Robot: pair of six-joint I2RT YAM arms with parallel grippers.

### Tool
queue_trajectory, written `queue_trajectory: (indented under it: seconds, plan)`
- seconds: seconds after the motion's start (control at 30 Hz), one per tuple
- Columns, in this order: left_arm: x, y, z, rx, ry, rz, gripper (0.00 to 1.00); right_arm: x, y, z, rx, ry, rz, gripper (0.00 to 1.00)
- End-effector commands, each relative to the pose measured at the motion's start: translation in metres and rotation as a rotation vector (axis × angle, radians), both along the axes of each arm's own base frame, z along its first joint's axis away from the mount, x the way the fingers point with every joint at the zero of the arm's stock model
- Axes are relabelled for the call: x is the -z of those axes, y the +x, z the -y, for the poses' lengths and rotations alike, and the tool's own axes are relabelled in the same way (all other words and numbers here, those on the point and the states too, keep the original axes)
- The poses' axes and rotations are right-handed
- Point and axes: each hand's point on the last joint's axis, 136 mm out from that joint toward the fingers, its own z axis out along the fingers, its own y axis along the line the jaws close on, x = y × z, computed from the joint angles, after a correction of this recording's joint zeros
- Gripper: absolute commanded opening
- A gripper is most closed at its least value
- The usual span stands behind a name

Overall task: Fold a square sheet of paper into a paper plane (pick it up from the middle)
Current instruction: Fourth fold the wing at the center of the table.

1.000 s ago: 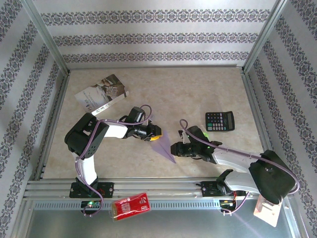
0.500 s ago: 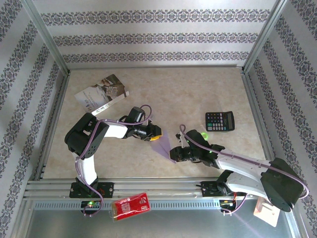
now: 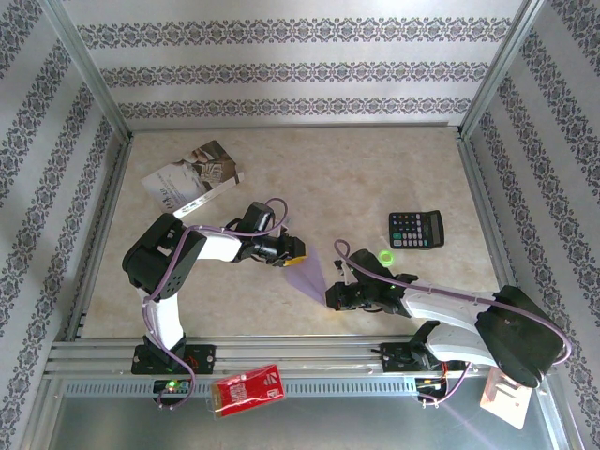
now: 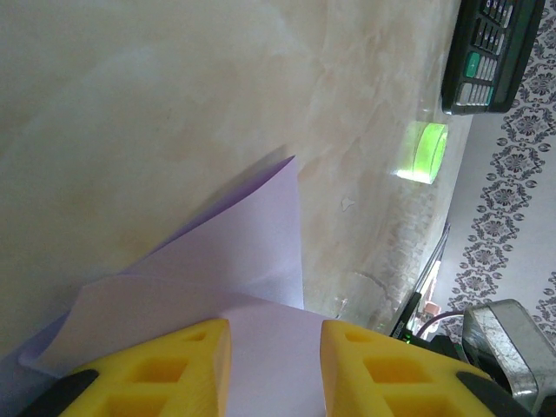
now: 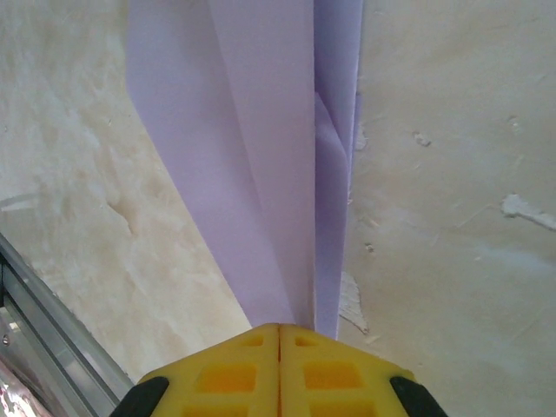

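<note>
**Between the two sets of fingers: folded lilac paper, mid-table**

1. Lilac paper (image 3: 306, 275). A pale purple sheet, creased into a long pointed shape of several overlapping layers. It lies low over the table (image 3: 356, 169) and spans the gap from the left gripper's fingertips to the right gripper's fingertips. From the right wrist, its narrow end (image 5: 278, 217) runs straight into the seam of the pads, and the layers widen away from the fingertips. From the left wrist, a pointed flap (image 4: 256, 243) stands just ahead of the fingertips.

2. Right gripper (image 3: 333, 296) (image 5: 279, 334). The yellow pads (image 5: 234, 373) are pressed flat together and clenched on the narrow end of the lilac paper.

3. Left gripper (image 3: 292, 249) (image 4: 274, 334). The yellow fingers (image 4: 174, 365) are parted and released. The paper shows in the gap between them, but whether either pad touches it cannot be told.

4. Calculator (image 3: 415, 229) (image 4: 491, 52). Black, flat on the table, well ahead of the left fingertips and well apart from the right ones.

5. Small green object (image 3: 386, 255) (image 4: 424, 152). It sits between the calculator and the right gripper's fingers, near the calculator.

6. Printed booklet (image 3: 192, 178). It lies well behind the left gripper's fingers, toward the far left corner.

7. Red packet (image 3: 248, 387). It sits at the near rail, well apart from both sets of fingers.
</note>
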Motion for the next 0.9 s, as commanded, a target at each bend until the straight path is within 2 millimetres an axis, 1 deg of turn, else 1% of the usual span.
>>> queue_trajectory:
  seconds: [0.0, 0.2, 0.63, 0.87]
  plan:
    - [0.030, -0.008, -0.013, -0.013, 0.072, -0.051, 0.32, 0.008, -0.001, 0.006, 0.001, -0.024, 0.003, 0.07]
    - [0.030, -0.008, -0.013, -0.013, 0.072, -0.052, 0.32, 0.014, -0.003, 0.008, 0.000, -0.035, -0.013, 0.07]
    - [0.032, -0.008, -0.013, -0.013, 0.076, -0.055, 0.32, 0.017, -0.010, 0.010, -0.007, -0.051, -0.026, 0.06]
    - [0.036, -0.009, -0.016, -0.016, 0.095, -0.057, 0.32, 0.034, -0.026, 0.021, -0.005, -0.107, -0.070, 0.04]
